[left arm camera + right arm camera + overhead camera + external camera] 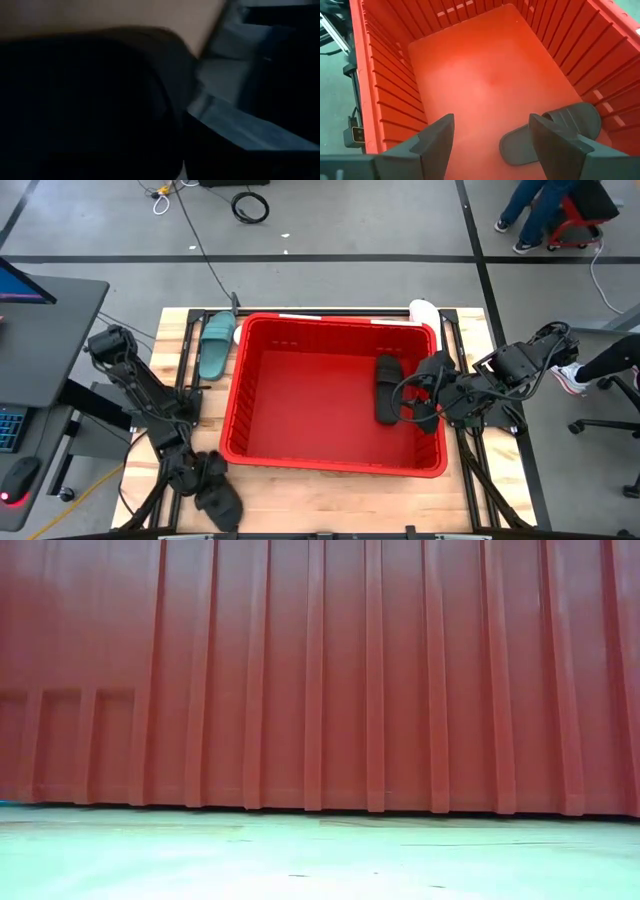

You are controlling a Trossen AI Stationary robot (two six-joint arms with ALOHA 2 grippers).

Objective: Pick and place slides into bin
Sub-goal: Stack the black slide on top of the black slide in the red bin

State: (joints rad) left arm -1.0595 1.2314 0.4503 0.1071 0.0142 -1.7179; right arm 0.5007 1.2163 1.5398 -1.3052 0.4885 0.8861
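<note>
The red bin (240, 380) stands in the middle of the wooden table; its ribbed wall fills the low view (320, 670). A black slide (387, 385) lies flat on the bin's floor near the right wall, and it also shows in the right wrist view (555, 132). My right gripper (492, 122) is open and empty above that slide, inside the bin's right side (418, 395). A second black slide (222, 502) is held in my shut left gripper, above the table's near left part. A teal slide (215, 345) lies left of the bin. A white slide (424, 310) lies behind the bin's far right corner.
The bin takes up most of the table, leaving narrow strips of wood at the left, right and near edges. A desk with a screen and keyboard (30, 330) stands left of the table. A person's legs (535, 215) and an office chair (615, 380) show on the floor beyond.
</note>
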